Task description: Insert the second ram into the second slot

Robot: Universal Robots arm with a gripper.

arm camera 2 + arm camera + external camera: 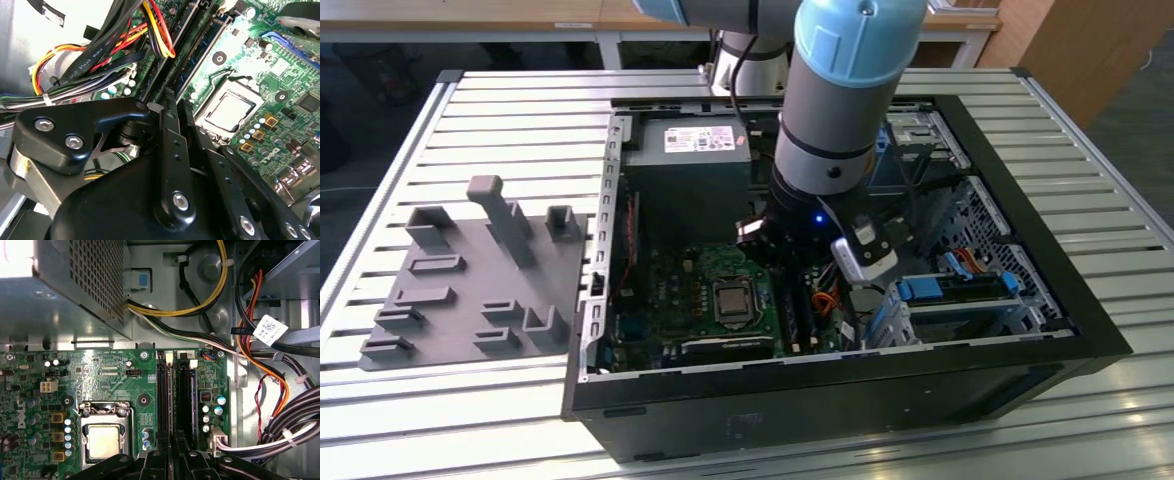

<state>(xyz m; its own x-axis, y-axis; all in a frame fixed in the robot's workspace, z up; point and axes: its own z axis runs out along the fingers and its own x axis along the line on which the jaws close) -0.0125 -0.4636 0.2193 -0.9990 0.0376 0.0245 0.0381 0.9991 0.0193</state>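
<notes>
My gripper (798, 288) is low inside the open computer case (1067, 300), over the motherboard (115, 380). In both wrist views its black fingers (172, 150) lie close together, partly open, and the gripper (173, 447) is in line with the two long memory slots (165, 395). A thin ram with a blue edge (192, 390) stands in the slot nearer the cables, also seen in the second wrist view (202, 52). The gripper (169, 102) points along the dark slot beside it. I cannot tell whether anything thin is pinched between the fingers.
The processor socket (102, 440) lies beside the slots. Bundled cables (280, 435) crowd the other side, and the power supply box (687, 170) fills the case's far end. Light-blue drive clips (927, 290) sit at the exterior view's right. A grey fixture plate (467, 280) lies on the slatted table.
</notes>
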